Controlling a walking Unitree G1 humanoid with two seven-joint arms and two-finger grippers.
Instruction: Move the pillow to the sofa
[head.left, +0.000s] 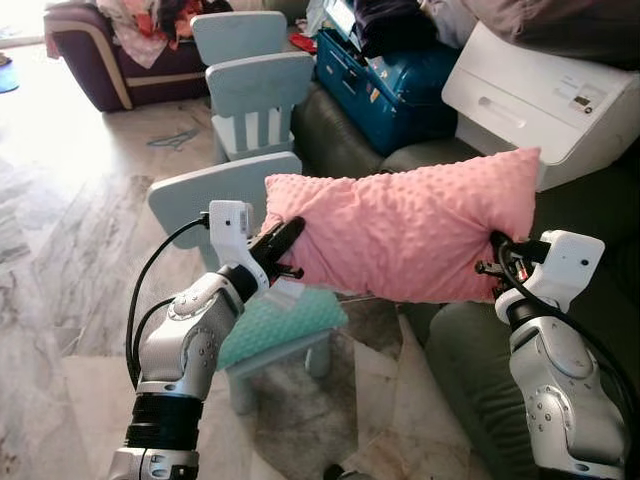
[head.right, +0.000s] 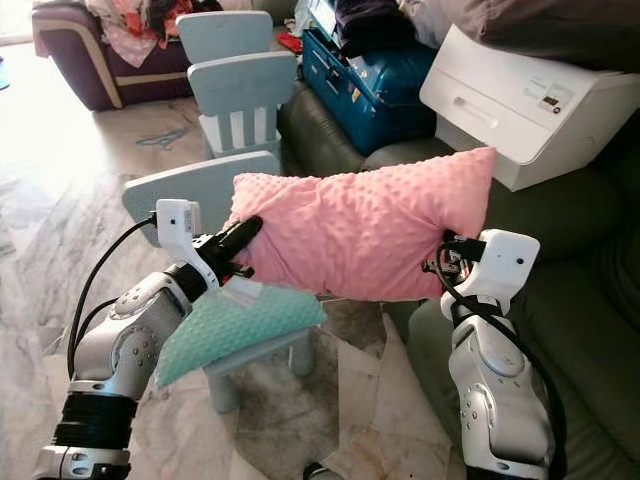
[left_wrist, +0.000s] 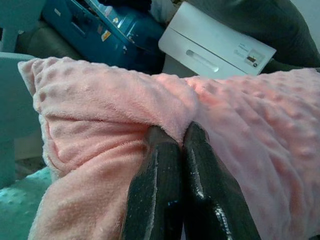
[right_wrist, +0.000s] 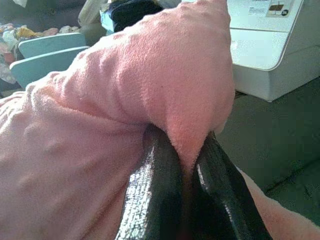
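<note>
Pillow: the pink bumpy pillow (head.left: 405, 235) is up in the air, stretched between the two arms. It hangs above the edge of the dark green sofa (head.left: 470, 365) and does not rest on it yet.

Left gripper: the left gripper (left_wrist: 181, 145) has its two black fingers squeezed together on a fold of cloth at one end of the pillow.

Right gripper: the right gripper (right_wrist: 182, 150) pinches a fold at the other end, fingers nearly closed with a bit of pink cloth between them.

What could go wrong: each side holds just a small pinch of soft cloth, so it may slip out if the arms pull apart or shake. Then that end would drop to the floor or onto the little blue chair (head.left: 245, 195). The pillow may also bump the white machine (head.left: 540, 100) on the sofa if it swings too far.

Sofa top: soft and dark, but crowded. A blue suitcase (head.left: 385, 85) and the white machine take up room, so the free spot is the near seat.

Room: shiny stone floor (head.left: 70, 250), another chair behind, a purple couch (head.left: 90, 60) with clothes far back.
</note>
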